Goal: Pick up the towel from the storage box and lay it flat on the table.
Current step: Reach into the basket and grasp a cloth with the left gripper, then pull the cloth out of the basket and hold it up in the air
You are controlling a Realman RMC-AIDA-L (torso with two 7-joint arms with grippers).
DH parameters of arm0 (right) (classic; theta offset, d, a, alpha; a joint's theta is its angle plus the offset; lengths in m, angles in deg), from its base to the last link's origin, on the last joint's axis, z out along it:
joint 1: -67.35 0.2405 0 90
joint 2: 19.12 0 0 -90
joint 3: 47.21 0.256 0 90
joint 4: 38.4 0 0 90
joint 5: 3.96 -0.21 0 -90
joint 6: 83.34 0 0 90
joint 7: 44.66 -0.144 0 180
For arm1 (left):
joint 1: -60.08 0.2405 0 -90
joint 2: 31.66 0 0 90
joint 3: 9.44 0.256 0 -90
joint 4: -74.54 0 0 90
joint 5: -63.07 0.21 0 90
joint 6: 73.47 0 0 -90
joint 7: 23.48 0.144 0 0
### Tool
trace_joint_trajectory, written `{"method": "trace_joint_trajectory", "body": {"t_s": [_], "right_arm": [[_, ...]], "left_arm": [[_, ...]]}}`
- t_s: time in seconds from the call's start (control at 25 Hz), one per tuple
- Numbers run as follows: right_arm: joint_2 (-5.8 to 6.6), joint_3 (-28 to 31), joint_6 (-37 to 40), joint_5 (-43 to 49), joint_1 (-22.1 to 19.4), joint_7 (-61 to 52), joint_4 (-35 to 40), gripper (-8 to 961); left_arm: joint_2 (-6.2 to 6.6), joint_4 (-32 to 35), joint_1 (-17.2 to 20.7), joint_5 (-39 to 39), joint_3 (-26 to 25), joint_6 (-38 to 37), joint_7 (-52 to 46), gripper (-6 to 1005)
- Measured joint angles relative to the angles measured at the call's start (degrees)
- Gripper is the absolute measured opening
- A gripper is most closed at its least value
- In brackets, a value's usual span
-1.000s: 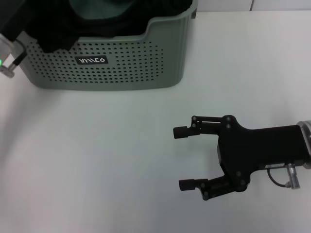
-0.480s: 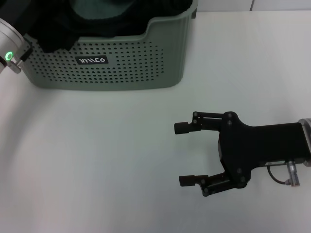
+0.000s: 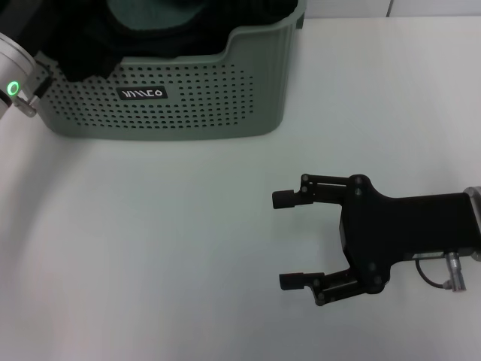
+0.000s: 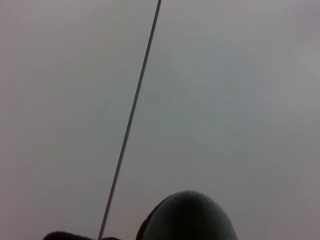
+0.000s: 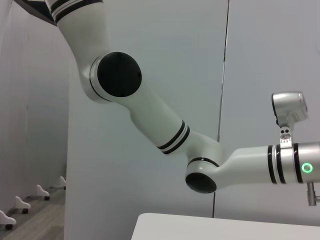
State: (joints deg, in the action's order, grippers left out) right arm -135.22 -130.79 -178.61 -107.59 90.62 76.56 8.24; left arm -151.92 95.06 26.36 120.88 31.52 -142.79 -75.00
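So, right gripper (image 3: 286,240) is sitting low over the worktop (image 3: 150,248), jaws spread wide apart with nothing between them, only bare white surface showing in the gap. Both black fingertips (image 3: 283,199) are pointing toward the robot's left. Storage box (image 3: 248,83) is standing well beyond the jaws, off to the side they are pointing at, clearly apart from them. Its perforated front wall and black logo plate (image 3: 143,94) are facing the head camera, dipped front rim on top.

Towel (image 3: 146,13) is lying inside the storage box, grey-teal face up, bunched rather than flat. Only part of it is showing at the frame edge. A black cloth (image 3: 86,45) is lying around and in front of it, draping over the box's rim at the robot's left corner.

Left gripper: only the left arm's silver wrist section (image 3: 16,79) with a lit green ring (image 3: 12,88) and part of the black gripper body are showing in the head view, right beside the box's left corner. Its jaws are not showing anywhere, so cannot tell if they are apart or together. Left wrist view is giving a plain grey wall with a thin dark seam (image 4: 131,120) and a rounded grey-teal bulge (image 4: 187,217) at the frame edge; cannot tell what that is.

Right wrist view is looking across the worktop edge (image 5: 200,222) at the left arm (image 5: 150,115), white links with black joints, green ring (image 5: 306,167) glowing.
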Motion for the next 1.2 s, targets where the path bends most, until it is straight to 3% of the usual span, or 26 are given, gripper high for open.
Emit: {"method": "trace_joint_trajectory", "body": {"t_s": [0.32, 0.44, 0.72, 0.84, 1.0, 1.2], "right_arm": [[0.05, -0.04, -0.30, -0.49, -0.17, 0.38, -0.98, 838], [0.07, -0.06, -0.33, -0.62, -0.24, 0.96, -1.71, 838], [0.10, 0.03, 0.09, -4.41, -0.58, 2.70, -4.16, 839], [0.06, 0.07, 0.58, -8.01, -0.42, 4.29, -6.63, 839], [-0.05, -0.67, 1.69, -10.94, -0.07, 6.10, -8.04, 839], [-0.08, -7.87, 8.09, -18.61, 0.28, 9.71, -8.17, 839]], "left_arm": [[0.25, 0.65, 1.31, -0.22, 0.71, -3.75, -7.08, 67], [0.42, 1.30, 3.21, -0.65, 0.40, -12.28, -10.02, 12], [0.81, 3.71, 8.18, -5.20, 0.27, -39.49, -21.50, 23], [0.85, 4.01, 9.12, -9.24, 0.50, -45.84, -28.57, 27], [0.39, 4.83, 9.56, -10.83, 1.25, -47.01, -35.41, 33], [0.27, 1.05, 9.25, -11.10, 3.82, -47.01, -34.76, 41]]}}
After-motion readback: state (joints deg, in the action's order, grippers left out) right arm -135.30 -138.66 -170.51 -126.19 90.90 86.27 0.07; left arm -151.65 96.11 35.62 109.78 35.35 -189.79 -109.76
